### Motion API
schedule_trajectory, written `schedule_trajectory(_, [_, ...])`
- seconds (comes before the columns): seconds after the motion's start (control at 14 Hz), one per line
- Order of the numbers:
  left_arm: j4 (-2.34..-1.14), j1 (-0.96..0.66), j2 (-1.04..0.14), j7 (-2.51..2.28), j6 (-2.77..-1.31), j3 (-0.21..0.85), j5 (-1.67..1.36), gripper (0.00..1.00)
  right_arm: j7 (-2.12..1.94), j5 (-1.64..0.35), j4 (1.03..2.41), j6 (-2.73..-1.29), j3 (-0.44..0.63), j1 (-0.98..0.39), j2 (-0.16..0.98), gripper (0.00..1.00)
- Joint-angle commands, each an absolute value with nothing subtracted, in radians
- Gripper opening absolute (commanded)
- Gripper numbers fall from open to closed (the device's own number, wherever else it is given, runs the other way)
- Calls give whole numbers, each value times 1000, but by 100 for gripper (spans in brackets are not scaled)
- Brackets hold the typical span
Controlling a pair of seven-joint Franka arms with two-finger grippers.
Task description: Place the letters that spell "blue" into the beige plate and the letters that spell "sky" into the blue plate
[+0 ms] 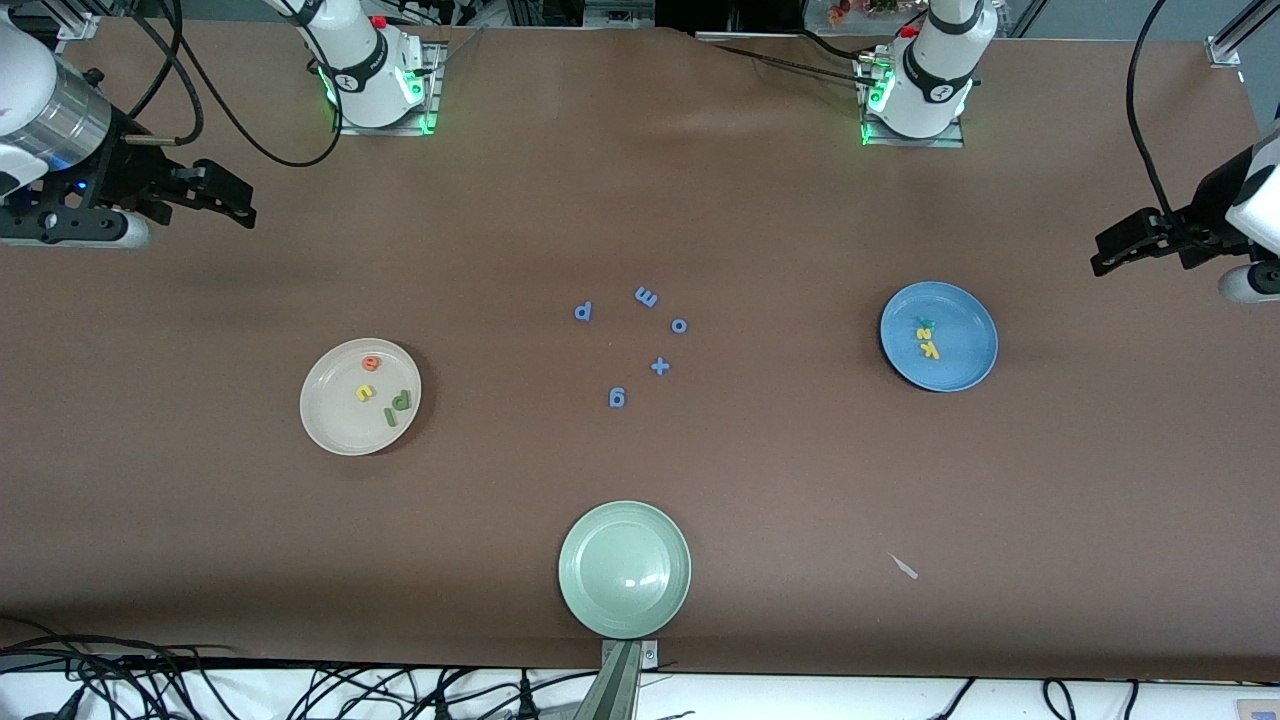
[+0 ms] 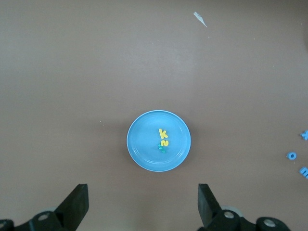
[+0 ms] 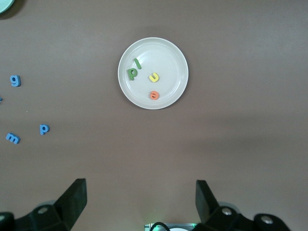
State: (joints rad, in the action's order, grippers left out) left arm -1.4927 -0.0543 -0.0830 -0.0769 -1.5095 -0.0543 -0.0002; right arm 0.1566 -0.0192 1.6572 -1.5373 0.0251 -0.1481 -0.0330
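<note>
The beige plate [image 1: 325, 410] lies toward the right arm's end of the table. In it are an orange e [image 1: 371, 363], a yellow u [image 1: 365, 393], a green b [image 1: 402, 400] and a green l [image 1: 391, 416]. The blue plate [image 1: 968, 352] lies toward the left arm's end and holds a yellow k [image 1: 931, 350], a smaller yellow letter [image 1: 925, 336] and a teal one [image 1: 924, 323]. My right gripper [image 1: 240, 205] hangs open and empty over its end of the table. My left gripper [image 1: 1105, 255] hangs open and empty over the other end. The left wrist view looks down on the blue plate [image 2: 144, 156], the right wrist view on the beige plate [image 3: 168, 53].
Blue letters p [image 1: 584, 311], m [image 1: 646, 297], o [image 1: 679, 325], g [image 1: 617, 398] and a plus sign [image 1: 659, 366] lie scattered mid-table between the plates. A pale green plate [image 1: 582, 590] sits nearest the front camera. A small white scrap [image 1: 903, 566] lies beside it toward the left arm's end.
</note>
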Motion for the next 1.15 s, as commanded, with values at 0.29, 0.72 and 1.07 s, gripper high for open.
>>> schedule_trajectory(0.29, [-1457,-45,-118,-31,-1493,-61,-31,100,155,-29,1652,-1554,11,-133,-9,100])
schedule_trajectory(0.72, [-1443,-51,-117,-21,-1493,-61,-18,100,112,-15,1631,-1551,12,-130,-5,100])
schedule_trajectory(1.07, [-1442,-46,-115,-21,-1494,-61,-23,100,113,-12,1628,-1542,14,-129,-5,100])
